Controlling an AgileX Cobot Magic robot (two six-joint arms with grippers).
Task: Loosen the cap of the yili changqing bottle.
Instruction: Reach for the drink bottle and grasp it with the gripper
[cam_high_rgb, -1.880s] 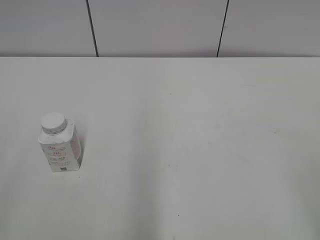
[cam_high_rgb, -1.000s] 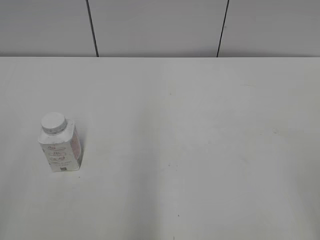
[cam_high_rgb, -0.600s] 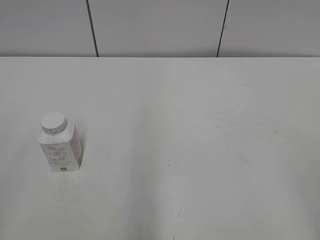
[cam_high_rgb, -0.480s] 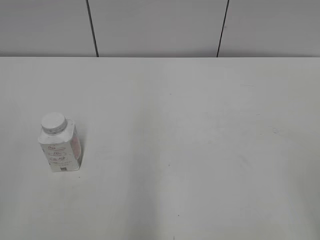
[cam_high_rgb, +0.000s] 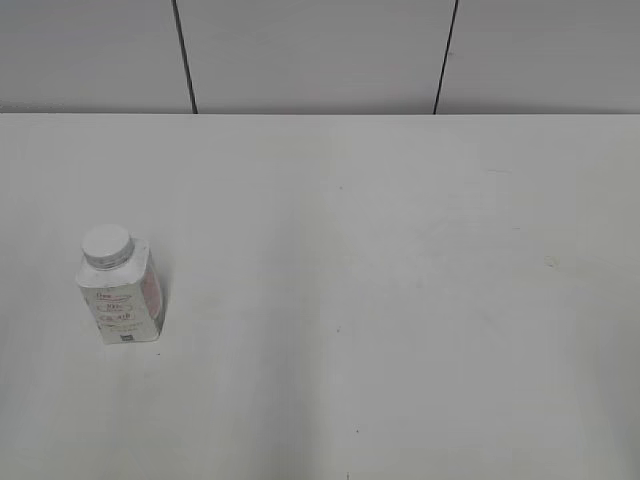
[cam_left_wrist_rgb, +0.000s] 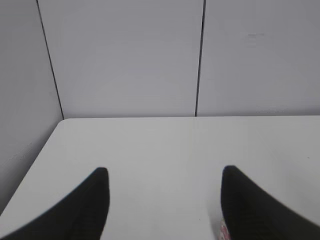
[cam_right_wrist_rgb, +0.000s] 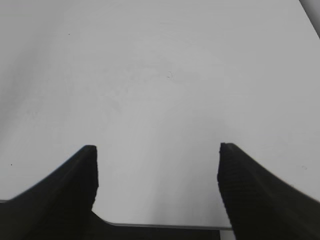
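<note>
Nothing's really changing out on the table (cam_high_rgb: 400, 300): the yili changqing bottle (cam_high_rgb: 120, 298) is sitting upright at the lower left, same spot as before, cap (cam_high_rgb: 106, 245) on. My left gripper (cam_left_wrist_rgb: 165, 200) and right gripper (cam_right_wrist_rgb: 157, 175) are both hanging released, holding nothing (a pink sliver is peeking beside my left one). So loosening isn't starting yet.

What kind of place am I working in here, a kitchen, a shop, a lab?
Most likely a lab or test bench: a bare white table, plain grey wall panels with dark seams, and one small squarish white plastic bottle with a round white cap standing alone.
</note>
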